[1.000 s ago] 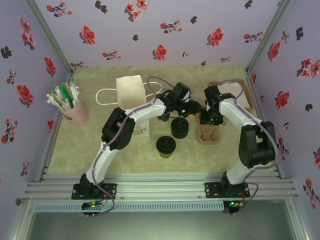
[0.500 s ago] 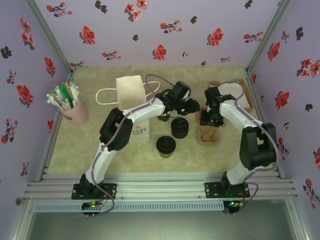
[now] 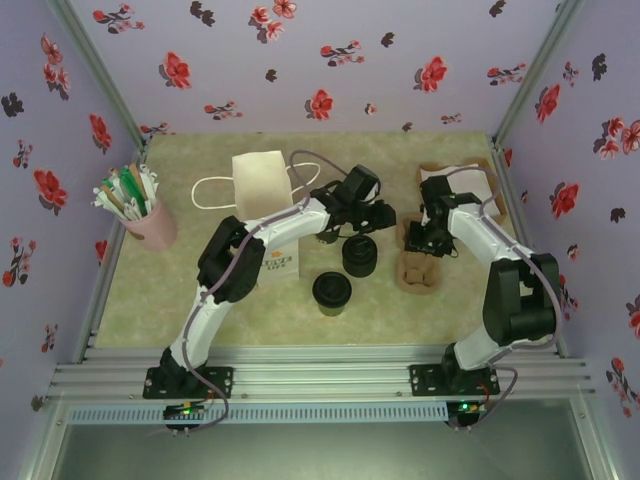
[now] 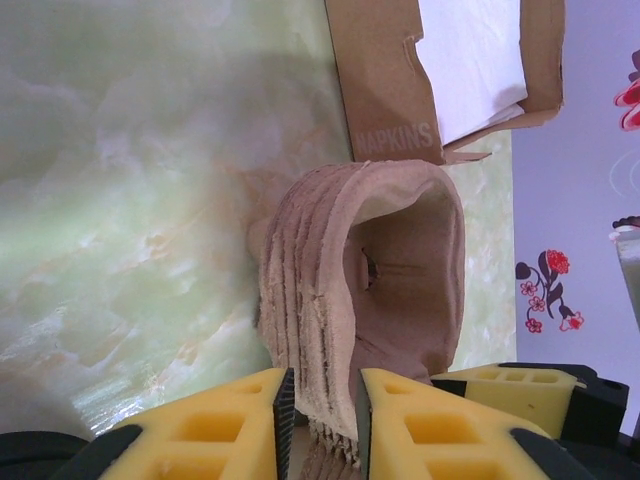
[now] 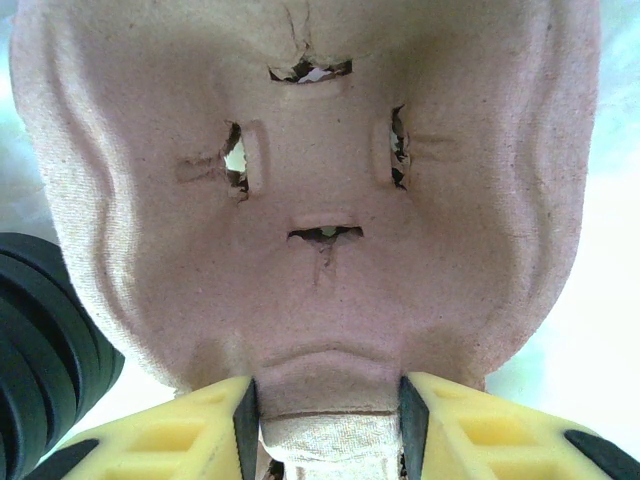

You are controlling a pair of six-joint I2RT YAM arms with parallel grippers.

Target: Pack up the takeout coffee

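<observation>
Here, starts closing on the tray stack [image 4: 300, 300] with the left claw [image 4: 322, 400] and clamps its tab in the right claw [image 5: 325, 400], probably to peel one loose. Leaves the coffee cup [image 3: 332, 292] waiting near that stack.

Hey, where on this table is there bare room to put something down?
Front left: the patch between the straw cup, the left arm and the near rail. Front right: the strip between the carriers and the near rail. Crowded in the middle, around the carriers and the black rounds, and at the back by the bag and napkin box.
</observation>
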